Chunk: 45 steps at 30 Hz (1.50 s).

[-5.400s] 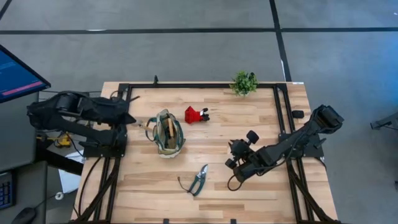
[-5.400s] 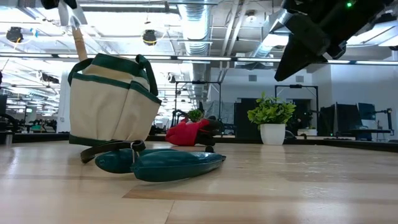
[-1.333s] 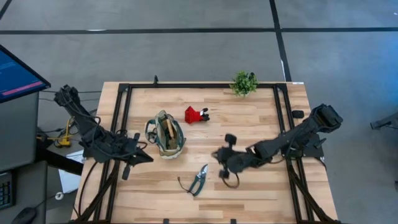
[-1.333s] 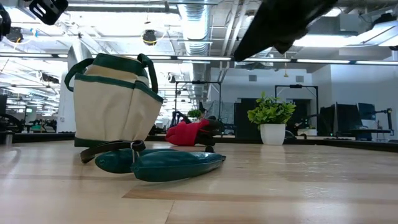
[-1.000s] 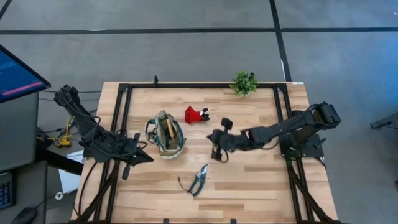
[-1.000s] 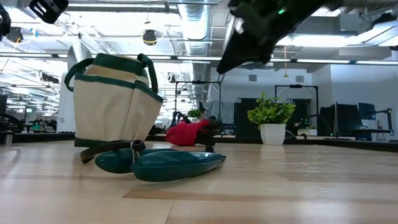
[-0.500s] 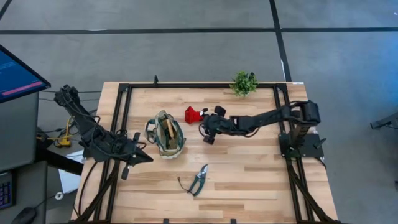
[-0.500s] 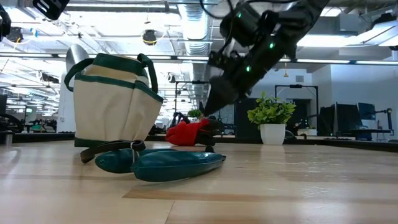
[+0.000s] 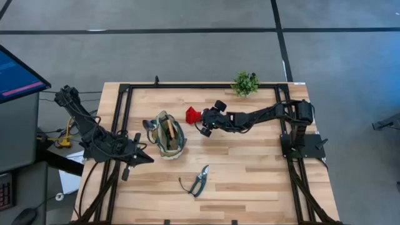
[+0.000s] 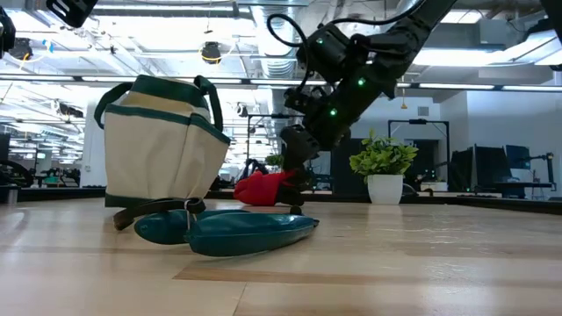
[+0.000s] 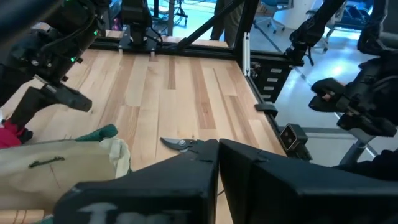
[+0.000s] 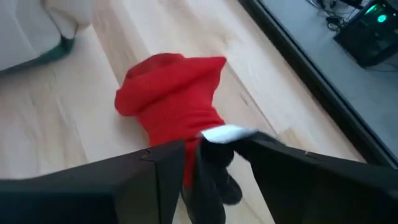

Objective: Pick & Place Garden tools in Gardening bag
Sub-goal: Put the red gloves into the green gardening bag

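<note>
Presently the right gripper (image 12: 194, 163) stands with its jaws spread apart and empty, straddling the black end of the red-and-black tool (image 12: 177, 102), which lies on the table (image 9: 250, 175) just beside the gardening bag (image 9: 167, 134); the left gripper (image 9: 139, 156) is clenched shut and waits near the table's left edge. The likely fault is an off-centre closure: if the jaws shut on the soft-looking black end alone, the tool may slip, swing, or drop short of the bag's opening during transfer. The right wrist view shows the straddle, which the high view hides under the arm, while the high view shows the pruning shears (image 9: 199, 180) lying well apart, not yet bagged.
</note>
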Tool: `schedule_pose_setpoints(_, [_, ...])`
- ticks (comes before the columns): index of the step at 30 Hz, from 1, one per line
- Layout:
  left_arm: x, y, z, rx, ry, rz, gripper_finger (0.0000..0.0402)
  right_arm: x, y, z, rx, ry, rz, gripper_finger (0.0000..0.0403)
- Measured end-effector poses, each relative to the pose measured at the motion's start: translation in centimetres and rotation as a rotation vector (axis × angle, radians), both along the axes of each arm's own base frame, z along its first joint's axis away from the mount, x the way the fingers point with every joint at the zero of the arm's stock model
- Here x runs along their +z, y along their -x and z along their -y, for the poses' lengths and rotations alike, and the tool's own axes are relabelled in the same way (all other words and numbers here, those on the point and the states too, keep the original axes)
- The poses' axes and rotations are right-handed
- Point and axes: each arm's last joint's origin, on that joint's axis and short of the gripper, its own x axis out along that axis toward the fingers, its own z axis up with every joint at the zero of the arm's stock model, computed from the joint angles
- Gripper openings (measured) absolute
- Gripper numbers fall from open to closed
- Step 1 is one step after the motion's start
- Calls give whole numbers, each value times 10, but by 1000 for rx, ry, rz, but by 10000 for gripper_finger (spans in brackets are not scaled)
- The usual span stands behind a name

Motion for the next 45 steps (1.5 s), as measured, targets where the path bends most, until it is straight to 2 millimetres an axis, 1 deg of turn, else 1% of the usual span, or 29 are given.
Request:
schedule_pose_setpoints(5, [1, 0, 0, -2, 7, 5, 1, -2, 3, 2, -11, 6, -37, 160])
schedule_pose_setpoints(14, [1, 0, 0, -3, 11, 8, 1, -6, 7, 2, -10, -3, -97, 167])
schedule_pose_setpoints(19, [1, 0, 0, -3, 11, 8, 1, -7, 6, -1, 61, -78, -91, 163])
schedule_pose_setpoints(26, [1, 0, 0, -2, 11, 9, 1, -8, 6, -1, 73, -94, -96, 153])
schedule_pose_setpoints(33, [1, 0, 0, -2, 13, 10, 1, -8, 7, 5, 68, -107, -92, 143])
schedule_pose_setpoints(35, [1, 0, 0, -2, 13, 10, 1, -8, 7, 7, 66, -112, -89, 134])
schedule_pose_setpoints(37, [1, 0, 0, -2, 13, 10, 1, -8, 7, 8, 64, -112, -89, 115])
schedule_pose_setpoints(43, [1, 0, 0, -1, 14, 11, 1, -8, 7, 7, 69, -110, -91, 15])
schedule_pose_setpoints(45, [2, 0, 0, -1, 14, 12, 1, -8, 7, 4, 85, -98, -101, 9])
